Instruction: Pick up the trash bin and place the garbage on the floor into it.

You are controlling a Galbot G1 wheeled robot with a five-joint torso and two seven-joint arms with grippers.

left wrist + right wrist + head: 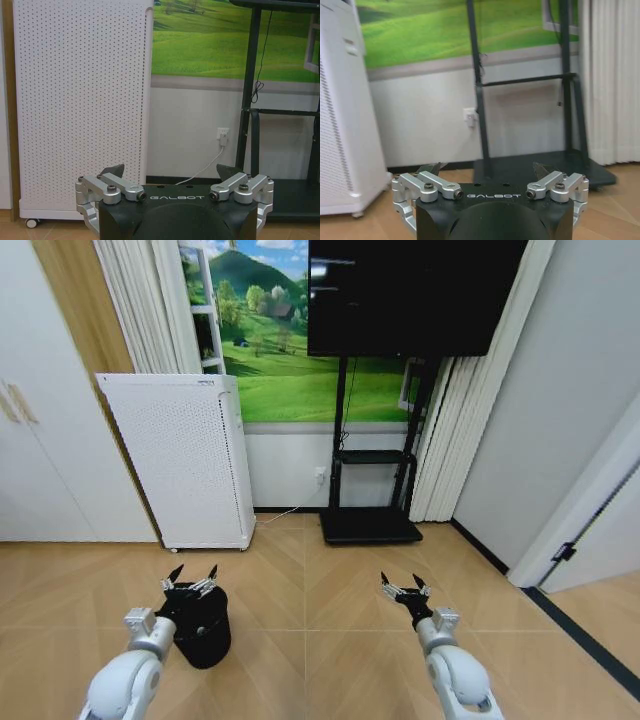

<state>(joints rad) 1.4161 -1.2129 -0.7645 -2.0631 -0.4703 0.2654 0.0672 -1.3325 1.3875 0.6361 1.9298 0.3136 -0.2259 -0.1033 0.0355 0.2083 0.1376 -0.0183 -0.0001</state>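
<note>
Left claw spread above upright trash bin, right claw spread

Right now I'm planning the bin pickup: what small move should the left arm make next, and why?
Probably lower the left gripper onto the trash bin rim. Its fingers are open and it hovers just above the bin, which stands upright on the floor, not yet gripped. The right gripper is open and moving, off to the right.
</note>
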